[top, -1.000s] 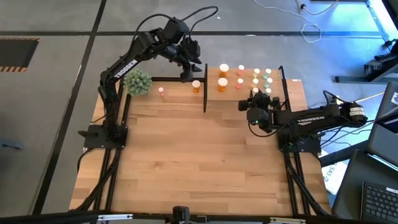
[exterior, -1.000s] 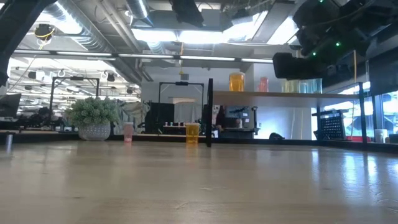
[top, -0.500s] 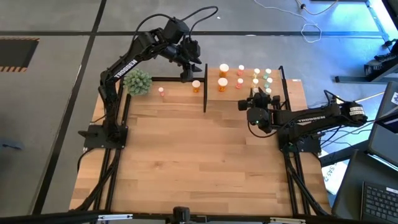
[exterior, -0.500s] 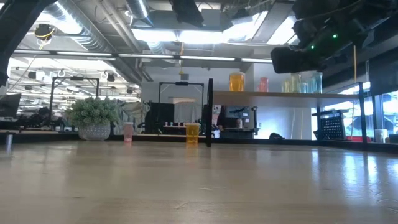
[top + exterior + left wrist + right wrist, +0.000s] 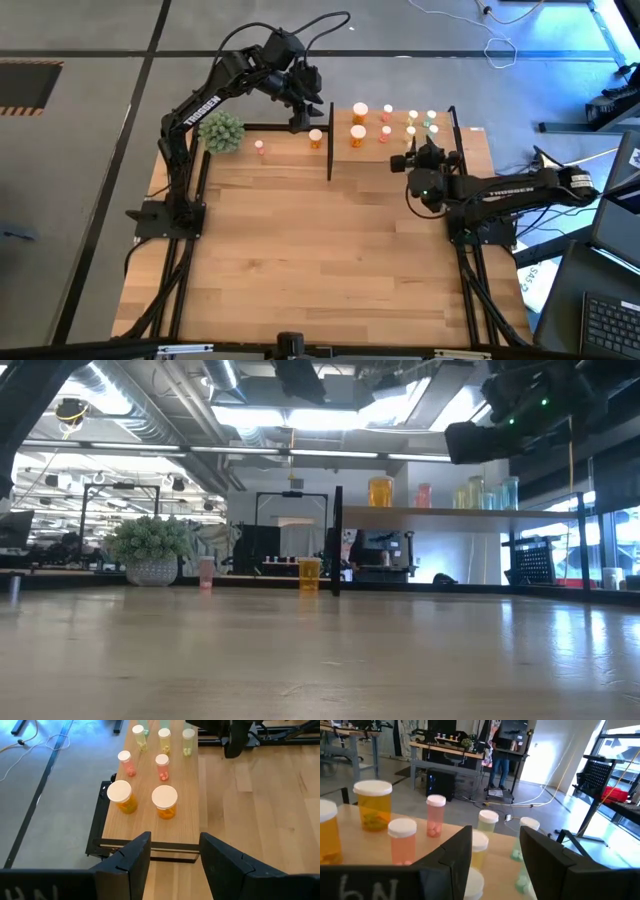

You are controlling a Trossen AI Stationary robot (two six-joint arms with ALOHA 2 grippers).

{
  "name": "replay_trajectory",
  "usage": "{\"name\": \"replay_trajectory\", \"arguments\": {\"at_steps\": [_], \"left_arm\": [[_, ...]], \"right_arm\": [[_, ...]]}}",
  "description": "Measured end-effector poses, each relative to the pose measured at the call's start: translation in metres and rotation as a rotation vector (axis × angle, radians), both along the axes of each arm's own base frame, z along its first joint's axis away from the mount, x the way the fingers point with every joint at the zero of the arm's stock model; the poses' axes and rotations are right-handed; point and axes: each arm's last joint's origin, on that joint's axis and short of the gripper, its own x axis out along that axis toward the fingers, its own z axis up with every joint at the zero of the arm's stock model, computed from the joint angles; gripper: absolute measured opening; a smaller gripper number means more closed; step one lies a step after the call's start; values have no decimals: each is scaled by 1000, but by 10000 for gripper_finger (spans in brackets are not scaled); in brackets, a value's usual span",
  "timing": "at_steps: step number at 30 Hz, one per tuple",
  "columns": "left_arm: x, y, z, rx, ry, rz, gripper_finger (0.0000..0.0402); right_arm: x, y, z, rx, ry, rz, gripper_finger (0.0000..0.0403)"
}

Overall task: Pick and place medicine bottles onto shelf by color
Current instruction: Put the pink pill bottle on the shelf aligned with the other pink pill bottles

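Note:
The shelf [image 5: 395, 148], a light-wood board on black posts, stands at the table's far right and carries several medicine bottles: orange [image 5: 358, 134], pink [image 5: 386, 133], yellowish [image 5: 411, 119] and green [image 5: 431, 118]. One orange bottle [image 5: 316, 138] and one pink bottle [image 5: 259, 148] stand upright on the tabletop left of the shelf. My left gripper [image 5: 172, 855] hangs open high above the table's orange bottle, at the shelf's left end. My right gripper [image 5: 495, 855] is open and level at the shelf's near right edge, its fingers above and short of the pale-capped nearest bottles [image 5: 479, 845], holding nothing.
A green fuzzy plant ball [image 5: 221, 131] in a pot sits at the table's far left. A black post [image 5: 330, 140] marks the shelf's left end. The wide near half of the wooden tabletop [image 5: 320, 260] is bare wood.
My right gripper has risen a little and shifted toward the table's right edge along the shelf's near side, rolling slightly. Its fingers stay apart. The bottles stand where they were.

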Motion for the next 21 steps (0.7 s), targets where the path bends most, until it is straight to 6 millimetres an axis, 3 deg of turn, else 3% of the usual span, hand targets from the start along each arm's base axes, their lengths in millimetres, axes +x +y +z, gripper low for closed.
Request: {"name": "replay_trajectory", "arguments": {"at_steps": [10,21], "left_arm": [[0,0,0,0,0,0,163],[-5,5,-2,-18,32,63,163]], "right_arm": [[-9,1,29,-11,-43,73,168],[-17,8,73,-146,-70,288,168]]}}
